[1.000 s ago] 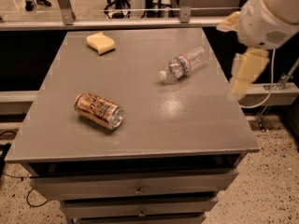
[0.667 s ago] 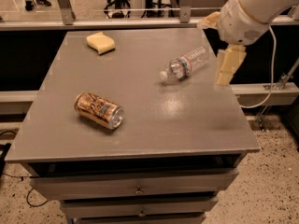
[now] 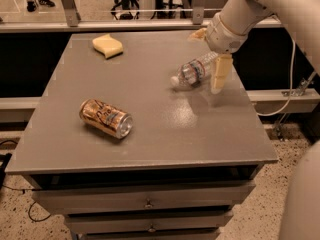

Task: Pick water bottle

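Listing from the near edge of the frame to the far:

1. Drawers [image 3: 147, 204], lower centre, shut, set under the tabletop [image 3: 165, 134]. The grey surface carries all loose items.
2. Drink can [image 3: 106, 118], gold-orange, left of centre. It lies on its side with its open end toward the lower right, well apart from the task's item and not wanted.
3. Water bottle [image 3: 194, 72], right of centre, toward the upper part of the frame. Clear, ribbed and labelled, it lies on its side with the white cap [image 3: 174, 81] pointing lower left and its base toward the upper right. It rests on the tabletop, not lifted.
4. Claw [image 3: 205, 63], on the white arm [image 3: 250, 9] entering from the upper right. Two tan fingers [image 3: 220, 74] stand spread apart, holding nothing, one just right of the bottle and one beyond its base. This placement probably brackets the bottle's base end ahead of a grasp. Contact cannot be told.
5. Yellow sponge [image 3: 107, 45], upper left of the tabletop, near the far edge and clear of the approach.
6. Rail [image 3: 125, 24] behind the tabletop.
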Controlling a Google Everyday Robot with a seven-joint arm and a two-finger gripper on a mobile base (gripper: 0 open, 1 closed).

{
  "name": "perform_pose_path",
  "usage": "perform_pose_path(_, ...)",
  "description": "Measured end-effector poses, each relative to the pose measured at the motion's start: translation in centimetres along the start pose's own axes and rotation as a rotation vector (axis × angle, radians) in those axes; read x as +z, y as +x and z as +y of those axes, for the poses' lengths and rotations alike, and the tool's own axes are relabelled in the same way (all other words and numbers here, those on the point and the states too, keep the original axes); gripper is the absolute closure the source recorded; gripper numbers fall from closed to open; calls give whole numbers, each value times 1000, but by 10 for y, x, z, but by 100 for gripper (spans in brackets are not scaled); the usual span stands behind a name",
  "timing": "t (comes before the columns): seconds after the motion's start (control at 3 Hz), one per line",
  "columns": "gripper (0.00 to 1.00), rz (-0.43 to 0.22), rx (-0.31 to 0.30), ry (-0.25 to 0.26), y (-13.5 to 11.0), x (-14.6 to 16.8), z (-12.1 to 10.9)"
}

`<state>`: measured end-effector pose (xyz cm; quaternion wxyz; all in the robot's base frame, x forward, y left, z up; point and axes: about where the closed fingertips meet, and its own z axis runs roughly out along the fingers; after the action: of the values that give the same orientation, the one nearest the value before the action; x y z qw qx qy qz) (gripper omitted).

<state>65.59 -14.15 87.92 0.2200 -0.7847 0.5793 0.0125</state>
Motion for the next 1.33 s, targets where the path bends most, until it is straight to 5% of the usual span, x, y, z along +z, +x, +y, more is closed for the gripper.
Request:
perform_pose_path(0.33, 0, 2, -15, -20, 9, 20, -14)
perform_pose_path(1.33, 64, -13, -1, 8, 12, -3, -28)
